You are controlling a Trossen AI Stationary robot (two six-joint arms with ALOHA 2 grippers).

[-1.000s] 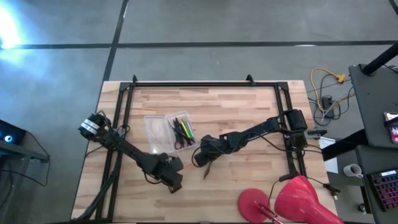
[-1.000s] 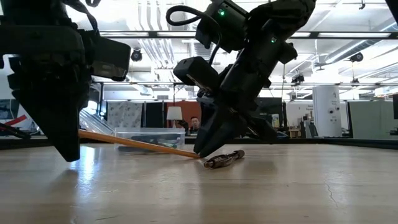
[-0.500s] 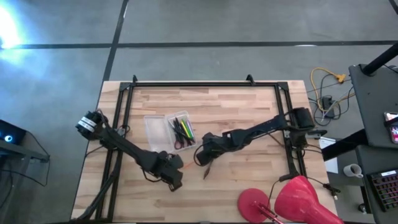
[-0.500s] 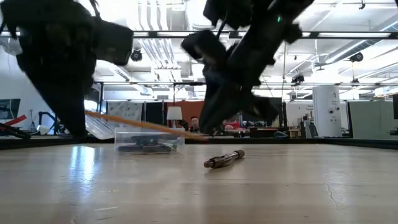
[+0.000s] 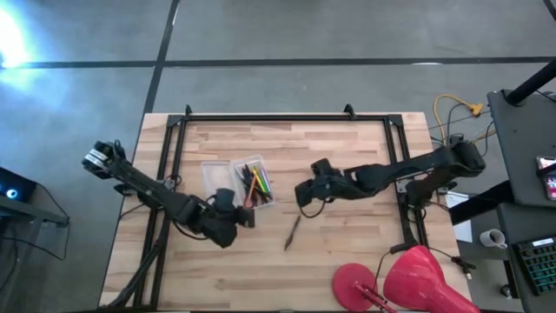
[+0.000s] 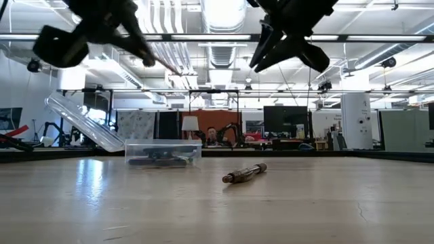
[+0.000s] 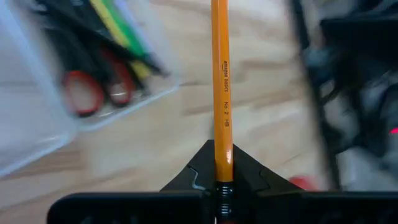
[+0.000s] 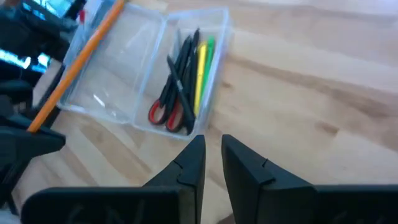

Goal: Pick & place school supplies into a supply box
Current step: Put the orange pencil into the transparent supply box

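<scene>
Gripping an orange pencil (image 7: 221, 93) by its end, the left gripper (image 5: 234, 211) hangs just beside the open supply box (image 5: 228, 184), the pencil's length aimed along that box, which holds scissors (image 8: 168, 113) and pens (image 8: 189, 62). Beyond the box, the right gripper (image 8: 212, 163) hovers empty, fingers nearly together, while a dark pen (image 5: 292, 233) lies flat on the table (image 5: 347, 174) below it.

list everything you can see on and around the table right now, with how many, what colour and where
supply box: one, clear, lid open, left of table centre
pens: several, black, yellow, green, inside the box
scissors: one, red-handled, inside the box
orange pencil: one, gripped by the left end effector, raised beside the box
dark pen: one, brownish, lying on the table centre
round object: one, red-pink, on the table near its front edge, right of centre
left end effector: shut on the pencil
right end effector: raised, empty, nearly shut
</scene>
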